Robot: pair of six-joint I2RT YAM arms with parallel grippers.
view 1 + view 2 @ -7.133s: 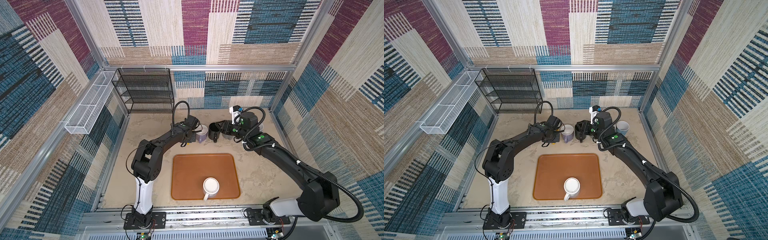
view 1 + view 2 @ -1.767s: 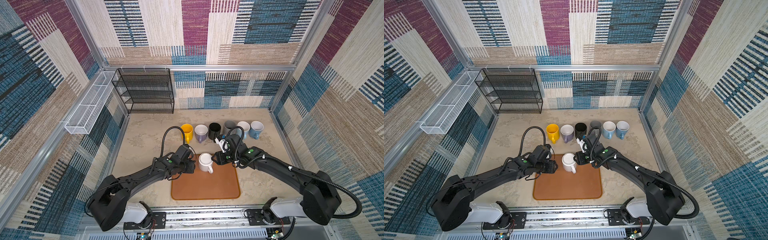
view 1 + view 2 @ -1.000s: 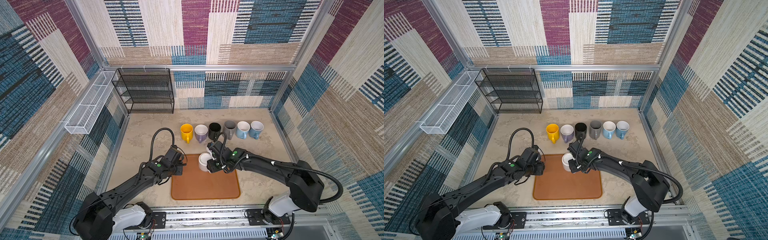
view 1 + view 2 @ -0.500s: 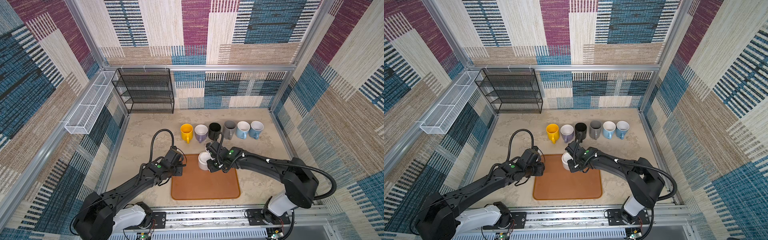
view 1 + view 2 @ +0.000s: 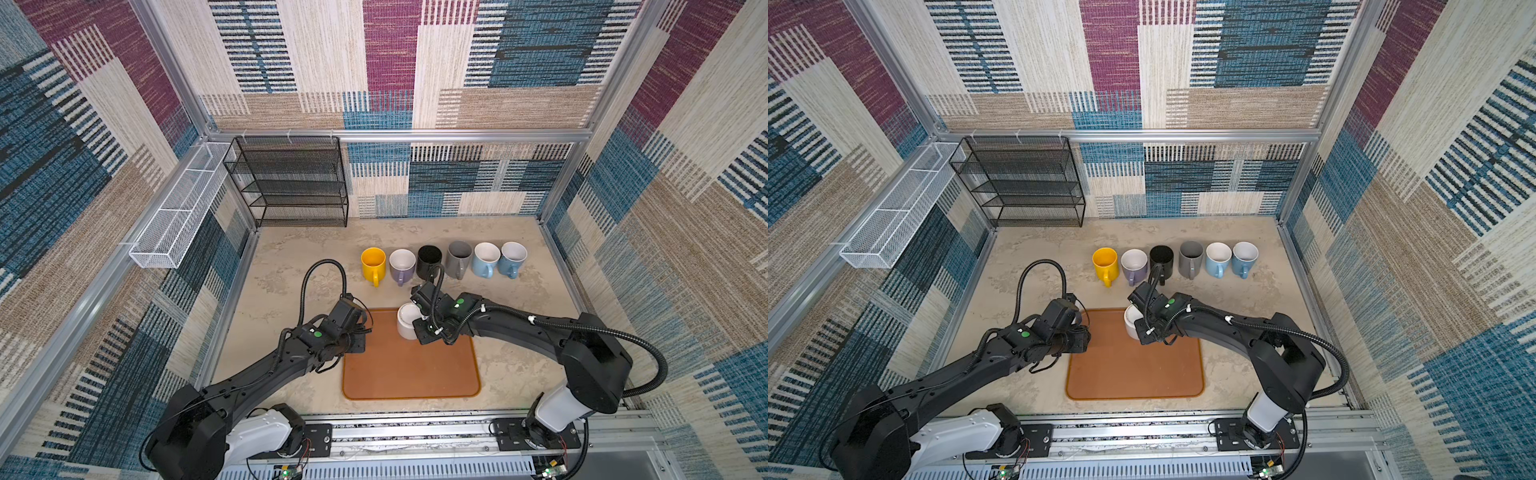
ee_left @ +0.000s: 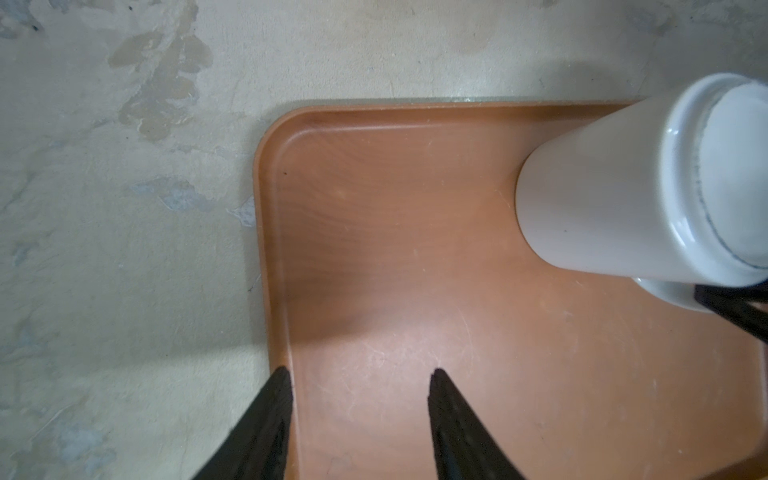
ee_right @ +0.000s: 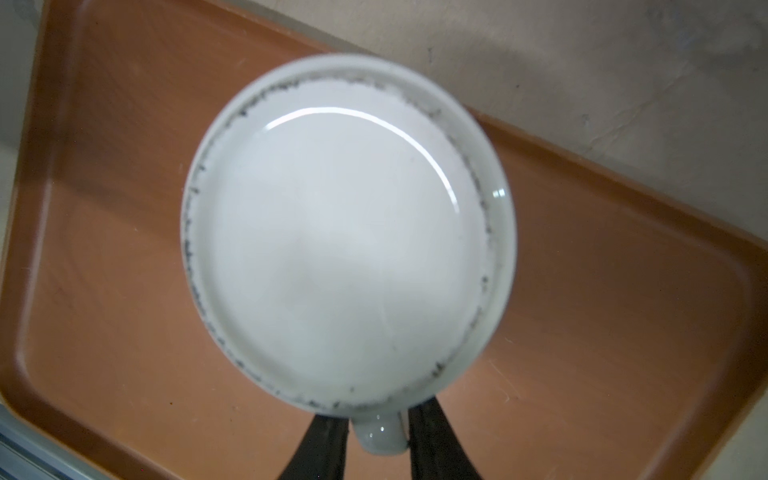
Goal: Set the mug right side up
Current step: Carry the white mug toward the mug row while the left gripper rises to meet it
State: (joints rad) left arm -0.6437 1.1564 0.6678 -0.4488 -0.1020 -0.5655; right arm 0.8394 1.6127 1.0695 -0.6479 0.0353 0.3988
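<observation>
Right wrist view looks straight down on the white mug [image 7: 345,232], which stands base up and mouth down on the tray [image 7: 124,291]. The right claw [image 7: 376,417] is closing on the handle [image 7: 380,438], one finger on each side. In both top views the mug stands at the tray edge nearest the row of mugs [image 5: 442,259], which sit well beyond the tray. The left claw [image 6: 359,374] hangs empty over a corner of the tray, fingers apart, near the mug but not touching it.

The risk, I judge, lies in the grip. A glazed handle is narrow and slick, and the body's weight sits off to one side, so the mug may swivel or slip out during the flip. Lifted too little, its rim could catch the tray's lip and drag the tray. A wide swing might knock the row beyond the tray.
</observation>
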